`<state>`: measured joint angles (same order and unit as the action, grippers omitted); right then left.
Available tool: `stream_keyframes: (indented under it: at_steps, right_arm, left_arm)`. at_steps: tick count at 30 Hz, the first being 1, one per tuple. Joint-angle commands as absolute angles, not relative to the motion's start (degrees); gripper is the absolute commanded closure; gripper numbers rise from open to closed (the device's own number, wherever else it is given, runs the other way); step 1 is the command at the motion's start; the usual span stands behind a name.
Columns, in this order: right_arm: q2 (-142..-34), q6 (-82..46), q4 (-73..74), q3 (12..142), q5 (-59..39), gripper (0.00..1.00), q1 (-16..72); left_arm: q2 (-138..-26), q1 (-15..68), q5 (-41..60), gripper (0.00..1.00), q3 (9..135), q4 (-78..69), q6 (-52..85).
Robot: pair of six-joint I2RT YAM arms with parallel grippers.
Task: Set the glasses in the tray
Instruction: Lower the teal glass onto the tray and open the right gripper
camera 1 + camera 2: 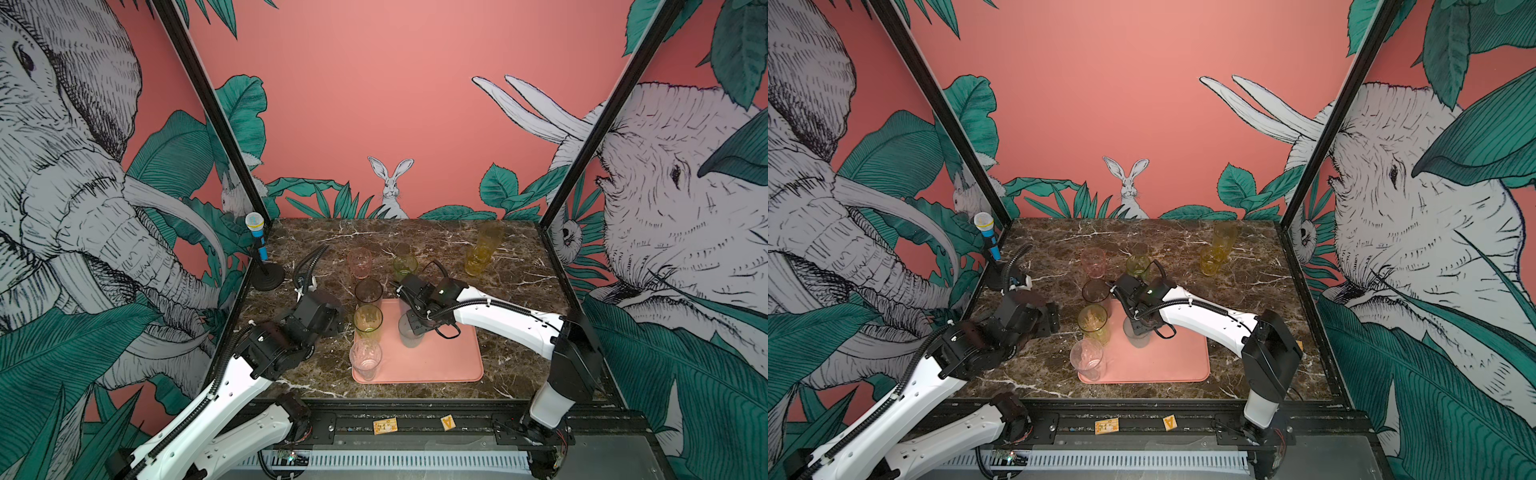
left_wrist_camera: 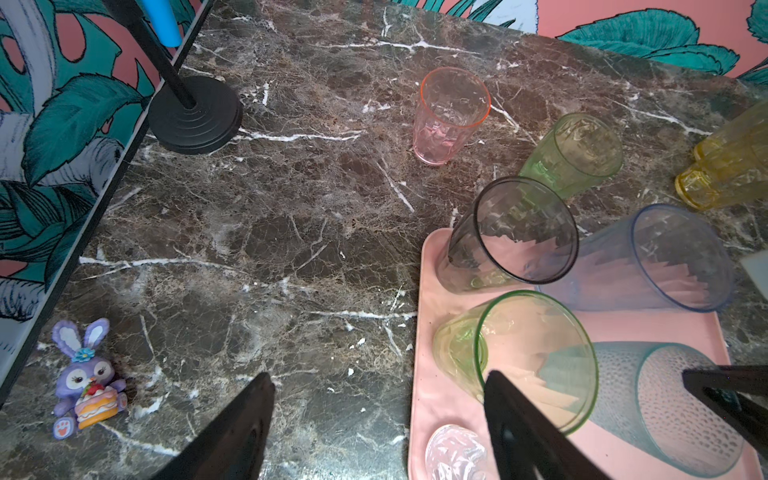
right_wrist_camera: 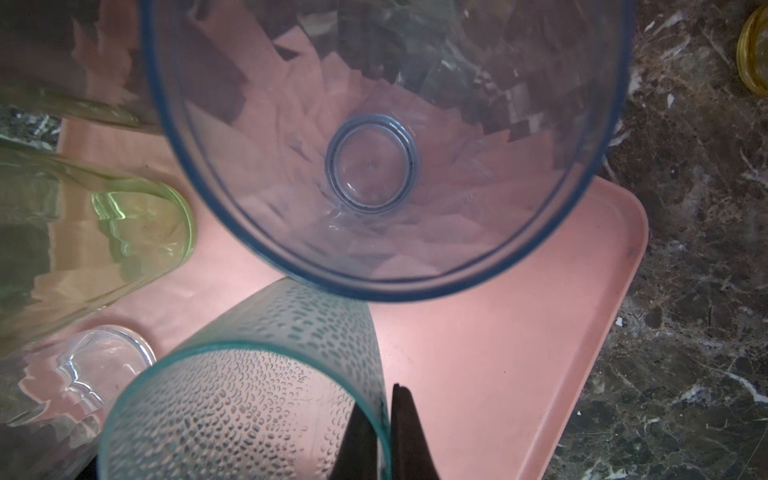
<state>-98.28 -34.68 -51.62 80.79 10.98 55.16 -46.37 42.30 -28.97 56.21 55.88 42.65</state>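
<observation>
Right wrist view is showing you the right gripper (image 3: 388,399) pinching the rim of the teal glass (image 3: 249,395), which is standing on the tray (image 3: 519,332) just beside the blue glass (image 3: 374,166). Your left gripper (image 2: 380,376) is hanging spread wide and holding nothing beside the tray's left edge, where the green glass (image 2: 540,332), grey glass (image 2: 498,241) and clear glass (image 2: 455,453) are standing. The pink glass (image 1: 359,262), small green glass (image 1: 404,267) and two yellow glasses (image 1: 478,259) are sitting off the tray, past its far edge.
</observation>
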Motion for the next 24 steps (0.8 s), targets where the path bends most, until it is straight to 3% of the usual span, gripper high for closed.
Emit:
stream_keyframes:
  at_steps: [1, 6, 24]
  right_arm:
    - [-99.4, -34.9, -53.0, 82.4, 12.5, 0.86, 55.7]
    - [-99.3, -35.8, -53.1, 82.1, 12.0, 0.74, 55.7]
    - [-95.3, -35.4, -57.2, 86.7, 10.3, 0.58, 55.7]
  left_arm:
    - [-45.7, 42.1, -29.8, 0.19, 56.9, 57.4, 43.6]
    - [-45.8, 42.1, -29.5, 0.19, 56.7, 57.2, 43.8]
    - [-45.6, 42.1, -29.4, 0.19, 56.7, 57.4, 44.5]
